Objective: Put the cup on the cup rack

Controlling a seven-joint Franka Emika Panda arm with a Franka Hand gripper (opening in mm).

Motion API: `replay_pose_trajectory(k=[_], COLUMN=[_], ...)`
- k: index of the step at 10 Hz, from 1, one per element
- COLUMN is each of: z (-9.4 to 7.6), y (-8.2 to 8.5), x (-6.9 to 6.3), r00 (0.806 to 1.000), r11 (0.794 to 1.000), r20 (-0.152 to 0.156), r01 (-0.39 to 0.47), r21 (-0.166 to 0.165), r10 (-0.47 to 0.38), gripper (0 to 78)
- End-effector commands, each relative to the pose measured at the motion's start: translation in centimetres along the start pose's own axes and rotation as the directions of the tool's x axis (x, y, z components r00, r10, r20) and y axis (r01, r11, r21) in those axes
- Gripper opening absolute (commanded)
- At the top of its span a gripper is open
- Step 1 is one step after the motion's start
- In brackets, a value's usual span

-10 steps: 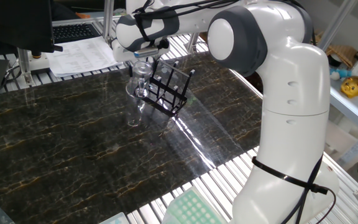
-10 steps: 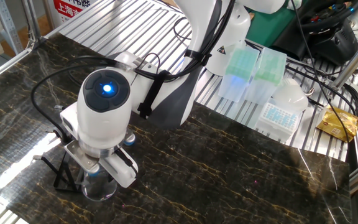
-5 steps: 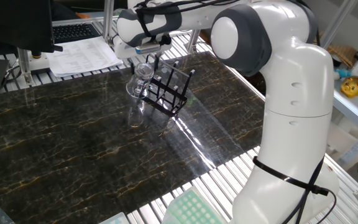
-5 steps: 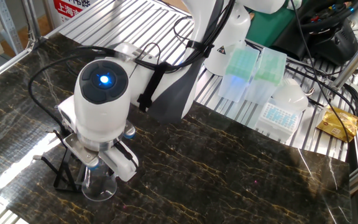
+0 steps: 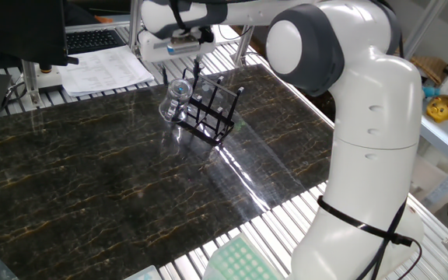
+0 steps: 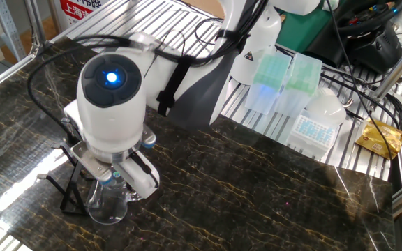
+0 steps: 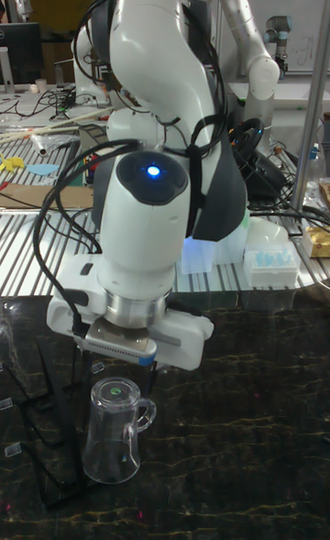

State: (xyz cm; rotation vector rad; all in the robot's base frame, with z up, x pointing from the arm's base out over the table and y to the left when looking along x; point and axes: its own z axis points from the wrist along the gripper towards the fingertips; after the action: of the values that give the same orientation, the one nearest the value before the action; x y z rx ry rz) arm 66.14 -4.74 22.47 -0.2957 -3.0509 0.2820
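I see the cup [image 7: 114, 430] upside down, mouth at the bottom and base on top, leaning against the cup rack [image 5: 212, 111] on the side away from the robot's base. In the tall fixed view it sits tilted with its handle sticking out to the side, and a black peg seems to run up into it, though through the clear glass I can't be sure it is fully seated on the peg rather than just propped on the wire.

The gripper [image 7: 124, 361] hangs just above the cup with a clear gap between them, so nothing is in its grip. The fingers stand wide open.

My read is that the placing is essentially done, the cup let go on the rack. What's left is lifting the arm clear and confirming the cup hangs steady.

Around the rack, the dark marbled bench [image 5: 92, 179] is bare on the near side. Beyond the rack, off the bench, lie papers [image 5: 103, 70] and a keyboard [image 5: 92, 37]. On the robot-base side of the rack, well apart from it, sit tip boxes [image 6: 285, 84]. Nothing blocks a straight lift; the only hazard I see is the hand brushing the tilted cup or the rack pegs just below it.
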Motion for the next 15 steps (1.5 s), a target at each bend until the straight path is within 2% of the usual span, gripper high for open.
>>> replay_pose_trajectory(k=[1, 3, 5, 6, 7, 10, 11, 12, 13, 15], z=[-2.0, -2.6, -3.0, -3.4, -3.7, -4.4, -4.7, -5.1, -5.4, -5.7], y=[0.9, 1.2, 1.5, 1.4, 1.4, 2.2, 2.5, 2.8, 2.9, 2.8], x=[1.1, 1.5, 1.6, 1.5, 1.6, 2.3, 2.6, 3.1, 3.6, 4.9], r00=[1.000, 1.000, 0.999, 0.996, 0.995, 0.995, 0.994, 0.992, 0.990, 0.985], r11=[1.000, 1.000, 1.000, 0.999, 0.998, 0.997, 0.996, 0.993, 0.990, 0.985], r20=[-0.017, -0.024, -0.044, -0.093, -0.099, -0.101, -0.110, -0.119, -0.123, -0.120], r01=[-0.012, -0.012, -0.008, -0.002, -0.011, -0.015, -0.012, 0.018, 0.058, 0.108], r21=[-0.015, -0.021, -0.023, -0.041, -0.060, -0.073, -0.085, -0.115, -0.131, -0.137], r10=[0.012, 0.011, 0.007, -0.002, 0.005, 0.007, 0.003, -0.032, -0.074, -0.124], gripper=[77.4, 77.4, 77.4, 77.4, 77.4, 77.4, 77.4, 77.4, 77.4, 77.4])
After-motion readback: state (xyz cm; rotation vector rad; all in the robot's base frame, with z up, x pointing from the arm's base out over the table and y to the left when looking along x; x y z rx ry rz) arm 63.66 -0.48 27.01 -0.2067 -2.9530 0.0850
